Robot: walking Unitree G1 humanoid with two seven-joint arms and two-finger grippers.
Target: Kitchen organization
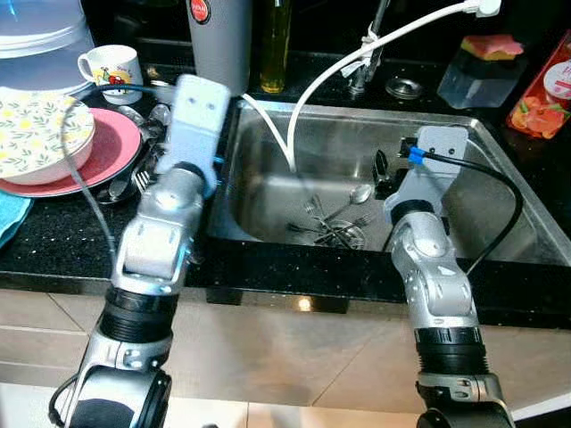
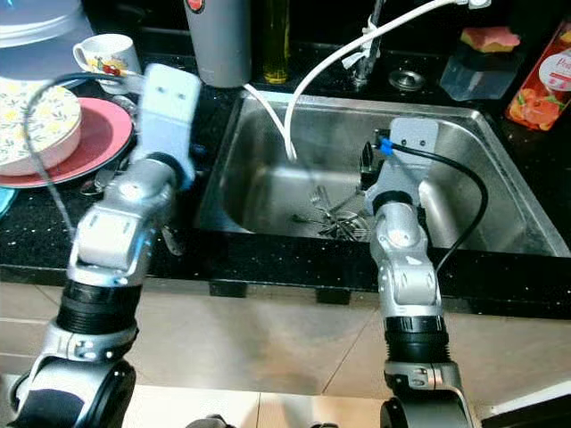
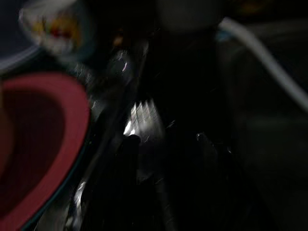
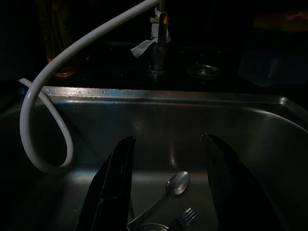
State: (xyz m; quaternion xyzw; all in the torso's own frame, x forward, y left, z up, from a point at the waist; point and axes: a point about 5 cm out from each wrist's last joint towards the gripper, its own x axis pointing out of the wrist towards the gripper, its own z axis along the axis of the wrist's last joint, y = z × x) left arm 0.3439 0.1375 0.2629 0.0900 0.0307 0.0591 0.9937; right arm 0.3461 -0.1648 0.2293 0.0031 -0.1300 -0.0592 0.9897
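My right gripper (image 4: 168, 138) hangs open inside the steel sink (image 1: 500, 178), nothing between its fingers. Below it a spoon (image 4: 177, 183) and several forks (image 1: 326, 227) lie around the drain. My left arm reaches over the black counter beside the sink, and its wrist block (image 1: 196, 125) hides the fingers from the head views. In the blurred left wrist view the left gripper (image 3: 166, 139) stands open just short of a fork (image 3: 142, 115) in a pile of cutlery (image 1: 147, 120), next to the red plate (image 1: 116, 143).
A floral bowl (image 1: 36, 129) sits on the red plate, a mug (image 1: 111, 67) behind it. A white hose (image 1: 294, 125) loops from the faucet (image 1: 366, 53) into the sink. A grey cylinder (image 1: 219, 36), oil bottle (image 1: 275, 45), sponge box (image 1: 477, 71) and red packet (image 1: 544, 89) line the back.
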